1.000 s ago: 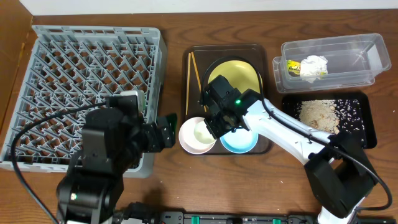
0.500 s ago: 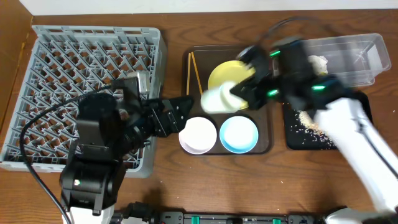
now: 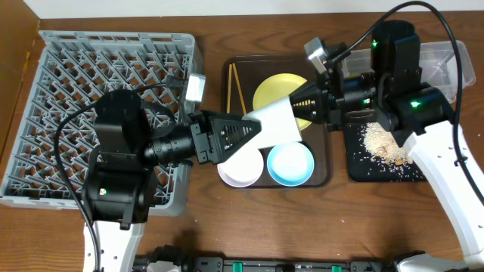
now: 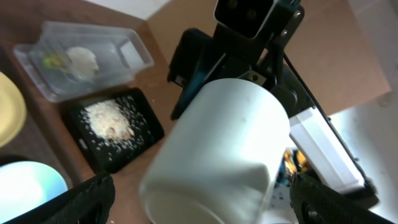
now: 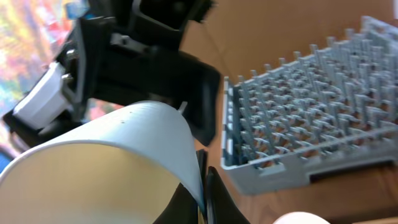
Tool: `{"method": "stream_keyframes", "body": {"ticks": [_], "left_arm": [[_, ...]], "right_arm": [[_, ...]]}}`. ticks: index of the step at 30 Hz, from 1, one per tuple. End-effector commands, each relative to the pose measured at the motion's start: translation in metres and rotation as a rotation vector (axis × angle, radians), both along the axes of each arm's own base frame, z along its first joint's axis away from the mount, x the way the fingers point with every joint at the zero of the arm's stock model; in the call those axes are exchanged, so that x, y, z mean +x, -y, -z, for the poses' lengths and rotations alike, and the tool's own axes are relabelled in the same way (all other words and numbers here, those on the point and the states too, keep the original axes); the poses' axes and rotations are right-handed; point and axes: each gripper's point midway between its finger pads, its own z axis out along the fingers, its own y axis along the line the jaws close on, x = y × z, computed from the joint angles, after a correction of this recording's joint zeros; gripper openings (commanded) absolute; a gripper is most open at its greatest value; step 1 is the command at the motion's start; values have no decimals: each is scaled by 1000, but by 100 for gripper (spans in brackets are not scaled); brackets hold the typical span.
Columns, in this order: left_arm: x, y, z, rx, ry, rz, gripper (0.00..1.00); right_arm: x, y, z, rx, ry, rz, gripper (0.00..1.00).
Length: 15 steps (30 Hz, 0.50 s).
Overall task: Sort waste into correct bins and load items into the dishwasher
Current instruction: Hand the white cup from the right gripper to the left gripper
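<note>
Our right gripper [image 3: 306, 106] pinches the white cup [image 3: 276, 121] by its rim above the brown tray [image 3: 302, 64]. Our left gripper [image 3: 240, 134] stands spread wide at the cup's base.

Overhead down; wrists (opposed) share cup [image 4: 217, 143].

Matt white cup [image 3: 274, 122], grey plastic rack [image 3: 83, 68], clear plastic tub [image 3: 458, 72], wooden table [image 3: 204, 221].

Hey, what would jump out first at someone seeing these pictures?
A white cup hangs in mid-air over the brown tray, pinched by its rim in the right claw. The left claw gapes wide open at the cup's other end. The big grey rack fills the table's left side.
</note>
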Motion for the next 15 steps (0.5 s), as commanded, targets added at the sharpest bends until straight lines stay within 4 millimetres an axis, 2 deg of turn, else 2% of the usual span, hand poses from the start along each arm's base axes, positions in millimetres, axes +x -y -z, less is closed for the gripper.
{"method": "stream_keyframes", "body": {"ticks": [1,3,5,9,15], "left_arm": [[-10,3,-8,-28,2,64,90],[-10,3,-8,-28,9,64,90],[-10,3,-9,-29,10,66,86],[-19,5,-12,-48,15,120,79],[-26,6,-15,-62,13,161,76]], "right_arm": [[-14,-4,-7,37,17,-82,1],[-16,-6,-8,41,28,-91,1],[-17,-12,-8,43,53,-94,1],[-5,-23,-3,-2,65,-8,1],[-4,-33,-9,10,92,-1,1]]}}
